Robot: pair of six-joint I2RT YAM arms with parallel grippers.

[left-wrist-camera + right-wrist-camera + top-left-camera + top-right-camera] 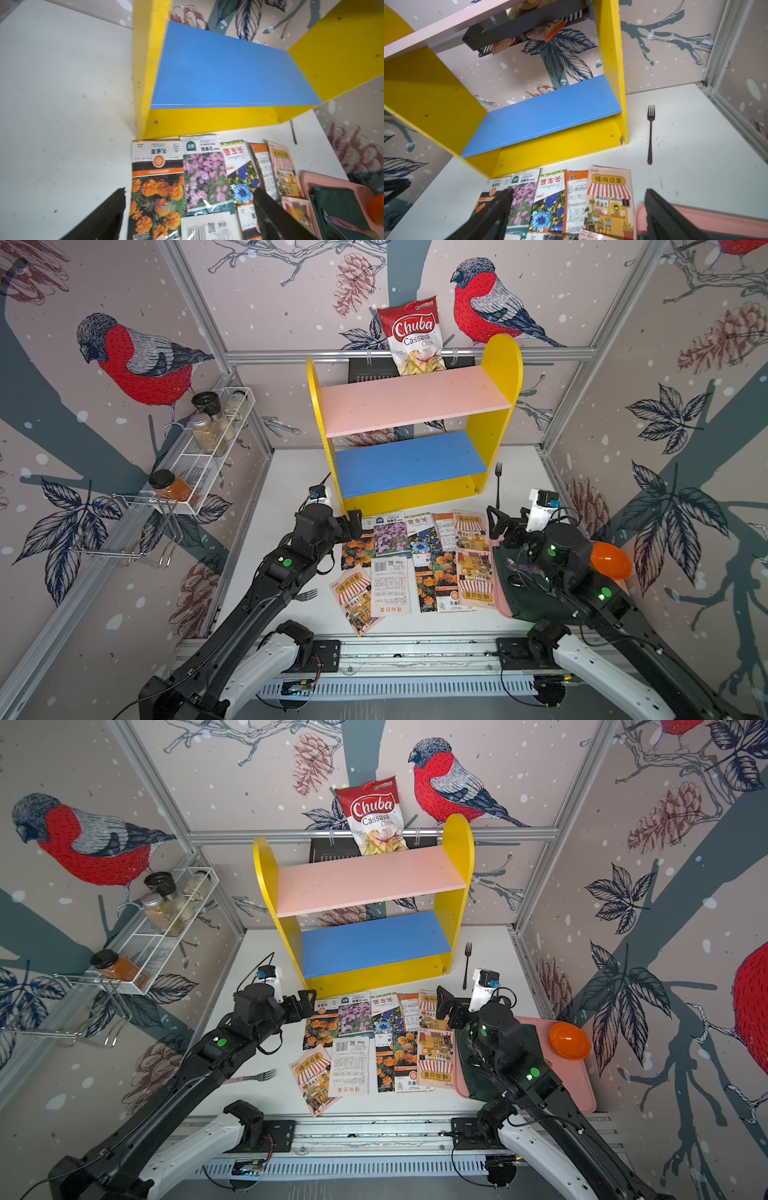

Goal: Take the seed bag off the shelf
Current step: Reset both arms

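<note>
Black claws first, nearest me: the left gripper (354, 521) hangs spread wide over the left end of the far row of packets with nothing between its fingers. The right gripper (496, 522) gapes just as wide, empty too, by the inner edge of the pink tray (582, 1094). That tray holds a dark green cloth (471, 1081) with some cutlery (510, 565) on it, mostly hidden under the right arm (582, 585), and one orange bowl (569, 1041) at its far end. A silver fork (305, 595) lies beside the left arm (266, 585).

The seed bags (390, 537) lie flat on the white table (291, 472), in two rows just in front of the shelf (415, 400). They are thin glossy packets: orange marigolds, pink blooms, blue cornflowers, three with a cartoon shop under a striped awning, and a couple turned face down to show white printed backs. I count five in the far row. The near row has four or five, overlapped so I can't settle it, and its leftmost packet sits askew.

A dark fork (498, 481) lies on the table just right of the shelf, making two forks. On the left wall a white wire rack (199, 472) carries four jars (208, 435), one of them full of orange powder. Behind the shelf, a black basket (370, 369) on the back rail (291, 354) holds one bag of cassava chips (411, 335).
</note>
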